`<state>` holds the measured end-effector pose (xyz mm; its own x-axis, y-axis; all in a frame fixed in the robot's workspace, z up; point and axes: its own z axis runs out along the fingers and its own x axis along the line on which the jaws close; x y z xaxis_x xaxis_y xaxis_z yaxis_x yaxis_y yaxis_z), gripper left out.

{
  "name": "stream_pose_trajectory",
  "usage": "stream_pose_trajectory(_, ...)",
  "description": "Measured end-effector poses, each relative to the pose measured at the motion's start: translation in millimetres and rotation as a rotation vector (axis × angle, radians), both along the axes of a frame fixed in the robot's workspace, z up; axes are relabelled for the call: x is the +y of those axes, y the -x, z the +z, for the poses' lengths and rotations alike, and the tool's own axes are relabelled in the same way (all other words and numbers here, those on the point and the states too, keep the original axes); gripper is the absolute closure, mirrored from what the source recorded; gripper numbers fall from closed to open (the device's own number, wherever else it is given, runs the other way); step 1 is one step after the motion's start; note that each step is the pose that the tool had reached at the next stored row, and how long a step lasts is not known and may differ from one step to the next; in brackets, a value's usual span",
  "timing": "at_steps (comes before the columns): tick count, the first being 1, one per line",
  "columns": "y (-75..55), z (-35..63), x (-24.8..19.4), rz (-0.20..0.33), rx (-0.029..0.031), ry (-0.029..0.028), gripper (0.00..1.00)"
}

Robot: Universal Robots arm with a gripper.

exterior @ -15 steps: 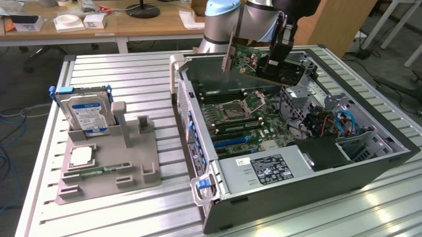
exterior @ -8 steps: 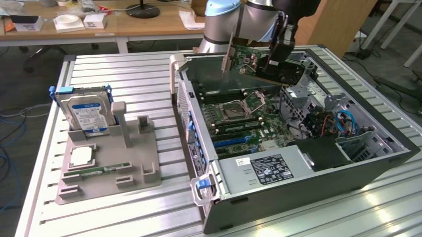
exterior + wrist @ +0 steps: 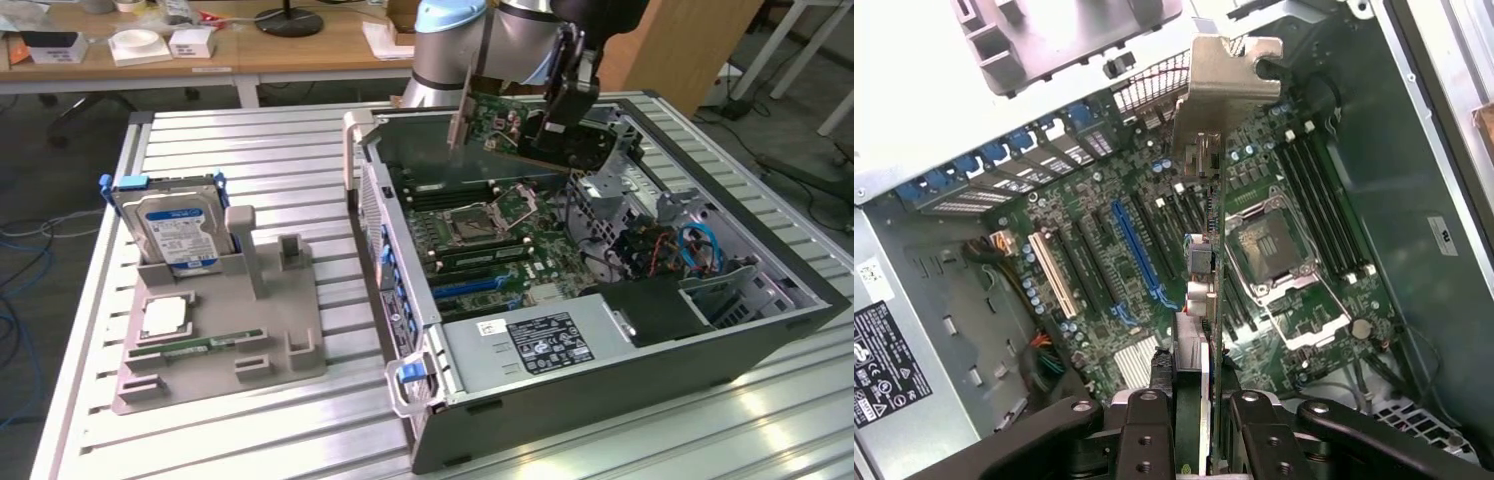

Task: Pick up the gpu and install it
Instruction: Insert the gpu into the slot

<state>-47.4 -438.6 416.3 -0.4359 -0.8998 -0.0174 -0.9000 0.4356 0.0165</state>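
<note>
Fingers (image 3: 1146, 430), partly closed, pinch the gpu (image 3: 511, 128) above the board (image 3: 1104, 190); any tilt could jam it beside the slot (image 3: 1139, 250).

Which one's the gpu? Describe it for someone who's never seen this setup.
Start at the open computer case on the slatted table. Above its motherboard, the end effector grips the gpu clear of it. It is a green card with a silver end bracket, unlike the blue-labelled hard drive standing in the grey holder on the exterior view's left.
</note>
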Motion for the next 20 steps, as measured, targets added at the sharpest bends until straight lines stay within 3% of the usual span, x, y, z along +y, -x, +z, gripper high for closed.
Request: stream_pose_trajectory(20, 0.0, 0.0, -0.1, 0.090, 0.0000, 0.0000, 0.73)
